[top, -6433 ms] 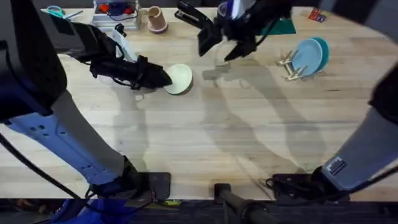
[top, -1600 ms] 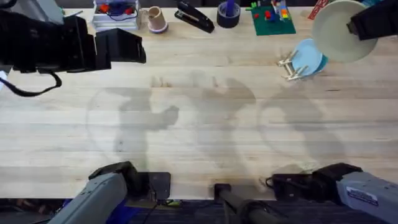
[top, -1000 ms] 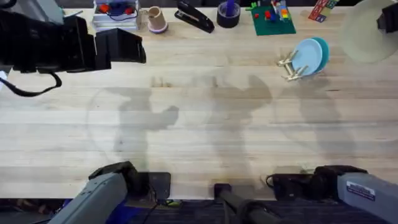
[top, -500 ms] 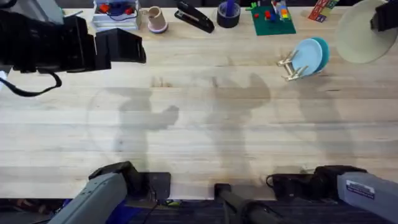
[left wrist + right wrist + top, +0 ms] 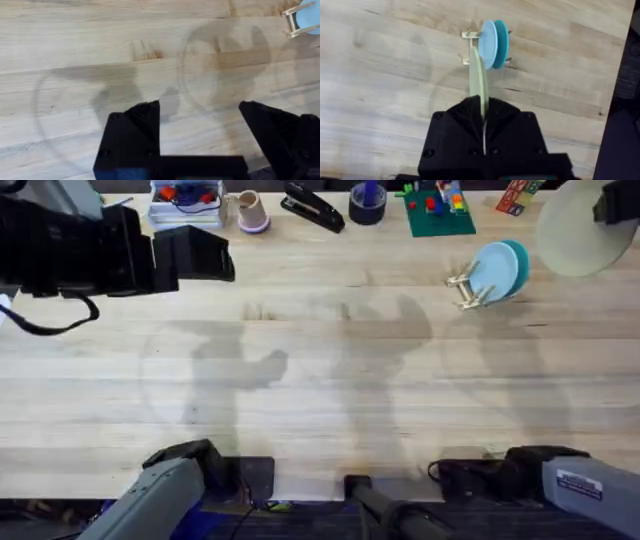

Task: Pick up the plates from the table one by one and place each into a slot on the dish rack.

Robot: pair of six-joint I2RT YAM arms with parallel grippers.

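A pale plank table (image 5: 330, 400) is seen with plates only in the dish rack. The cream plate (image 5: 478, 82), earlier carried farther off to the right, has been brought back slightly toward the dish rack (image 5: 466, 285) (light blue and teal plates already slotted). It is clamped edge-on in the right gripper (image 5: 483, 120), high above the rack. The left gripper (image 5: 200, 130) is held wide and empty. Lowering into a free slot is judged next.
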